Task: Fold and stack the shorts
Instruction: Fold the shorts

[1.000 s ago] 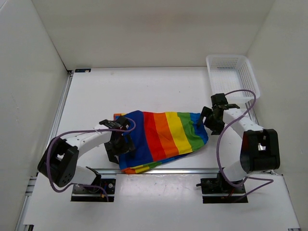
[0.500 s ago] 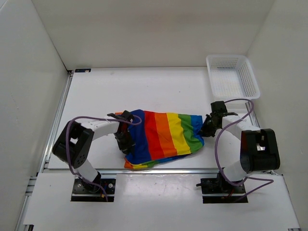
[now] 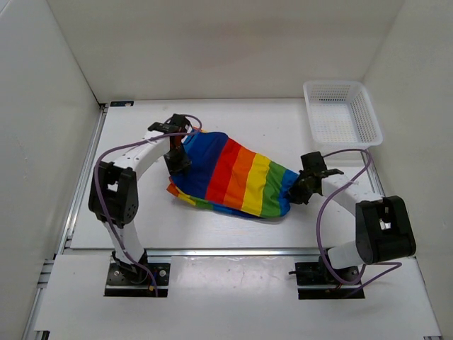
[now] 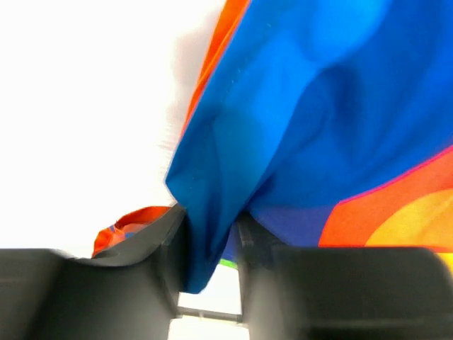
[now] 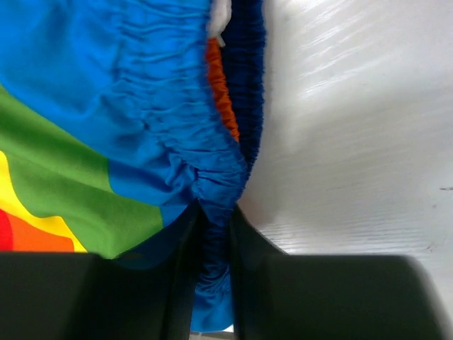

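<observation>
1. White tabletop [image 3: 233,120] fills the scene, with pale walls on three sides
2. And there are the shorts [image 3: 233,177], mid-tabletop, strung on a slant between the two arms: the left end is toward the far left, the right end nearer and to the right. Broad bands run across the cloth in order: blue, red, orange, yellow, green, then blue again at the right tip. The fabric is doubled over, and a lower layer peeks out along the near left edge in small slivers of orange, yellow and green. The surface looks soft and gently rumpled
3. White mesh basket [image 3: 347,139] sits in the far right corner, well apart from the cloth
4. Left pincer [image 3: 178,152] is clamped on a bunched fold of the blue end; the wrist view shows that fold squeezed between both fingers, with an orange hem beside it
5. Right pincer [image 3: 297,190] is nipped tight on the gathered, ruched waistband at the blue right end, where a dark blue band and a sliver of orange lining show just beside the grip
</observation>
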### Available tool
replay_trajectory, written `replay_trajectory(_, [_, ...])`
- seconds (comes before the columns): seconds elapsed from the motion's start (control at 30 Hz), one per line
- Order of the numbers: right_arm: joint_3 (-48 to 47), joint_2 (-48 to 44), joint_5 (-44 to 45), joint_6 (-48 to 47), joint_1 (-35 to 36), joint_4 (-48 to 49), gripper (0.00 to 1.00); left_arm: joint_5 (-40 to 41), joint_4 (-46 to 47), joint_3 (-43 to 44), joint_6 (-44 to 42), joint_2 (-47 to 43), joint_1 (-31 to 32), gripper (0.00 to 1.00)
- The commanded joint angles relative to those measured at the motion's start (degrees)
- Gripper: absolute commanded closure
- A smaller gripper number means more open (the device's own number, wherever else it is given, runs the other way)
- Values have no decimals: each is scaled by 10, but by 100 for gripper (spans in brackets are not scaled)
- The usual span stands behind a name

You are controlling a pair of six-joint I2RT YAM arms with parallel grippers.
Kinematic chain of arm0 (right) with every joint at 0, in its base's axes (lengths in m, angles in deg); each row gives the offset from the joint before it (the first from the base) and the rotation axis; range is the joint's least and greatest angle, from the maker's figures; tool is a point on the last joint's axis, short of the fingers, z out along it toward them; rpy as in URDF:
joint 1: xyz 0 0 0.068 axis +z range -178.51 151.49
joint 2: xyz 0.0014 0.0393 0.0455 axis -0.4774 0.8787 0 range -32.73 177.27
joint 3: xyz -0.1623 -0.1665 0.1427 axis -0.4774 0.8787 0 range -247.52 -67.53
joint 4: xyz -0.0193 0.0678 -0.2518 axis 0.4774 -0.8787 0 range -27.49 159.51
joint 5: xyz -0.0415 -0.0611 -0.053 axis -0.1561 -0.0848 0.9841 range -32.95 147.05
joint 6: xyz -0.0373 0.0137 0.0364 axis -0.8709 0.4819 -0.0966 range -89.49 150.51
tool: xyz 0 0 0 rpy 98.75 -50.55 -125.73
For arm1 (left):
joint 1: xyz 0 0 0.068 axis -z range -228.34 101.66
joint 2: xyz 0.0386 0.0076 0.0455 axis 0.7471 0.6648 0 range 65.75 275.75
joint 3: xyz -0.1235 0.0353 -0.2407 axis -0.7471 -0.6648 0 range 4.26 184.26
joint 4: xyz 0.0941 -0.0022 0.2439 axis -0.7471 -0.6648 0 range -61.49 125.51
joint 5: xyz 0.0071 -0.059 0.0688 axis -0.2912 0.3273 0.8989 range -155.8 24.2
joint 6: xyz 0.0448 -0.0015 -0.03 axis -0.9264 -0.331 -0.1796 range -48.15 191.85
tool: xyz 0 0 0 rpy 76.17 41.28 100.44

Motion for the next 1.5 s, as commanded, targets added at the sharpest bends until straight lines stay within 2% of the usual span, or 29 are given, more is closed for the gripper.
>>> replay_trajectory(0.0, [-11,-17,23,29,19,-6,75,32,-41,9,-23,-40,-22,54])
replay_trajectory(0.03, [-11,-17,32,29,19,-6,66,24,-41,-9,-23,-60,-27,43])
replay_trajectory(0.07, [-16,-17,39,23,19,-12,56,12,-41,-21,-30,-70,-36,38])
replay_trajectory(0.13, [-16,-17,45,18,19,-17,49,2,-26,-46,-30,-96,-52,34])
replay_trajectory(0.27, [-16,-17,45,5,24,-22,46,-26,7,-116,-30,-102,-74,34])
replay_trajectory(0.53, [-22,-28,63,-13,25,-39,46,-56,53,-150,-35,-51,-102,34])
replay_trajectory(0.67, [-22,-28,63,-18,25,-44,46,-29,58,-132,-35,-26,-102,44])
replay_trajectory(0.7, [-22,-28,63,-18,25,-44,46,-23,58,-132,-35,-20,-102,52])
replay_trajectory(0.8, [-16,-34,69,-18,25,-44,46,-4,58,-126,-30,-20,-102,62])
replay_trajectory(0.97, [-10,-34,79,-18,25,-56,46,7,53,-126,-30,-38,-102,90])
replay_trajectory(1.2, [-10,-39,79,-35,25,-56,46,22,0,-139,-23,-130,-90,90])
replay_trajectory(1.37, [-15,-44,84,-35,25,-61,46,-26,-13,-192,-23,-196,-90,90])
replay_trajectory(1.43, [-15,-49,85,-40,25,-61,46,-27,2,-212,-17,-207,-76,85])
replay_trajectory(1.47, [-15,-49,85,-40,25,-61,46,-32,8,-232,-16,-207,-76,77])
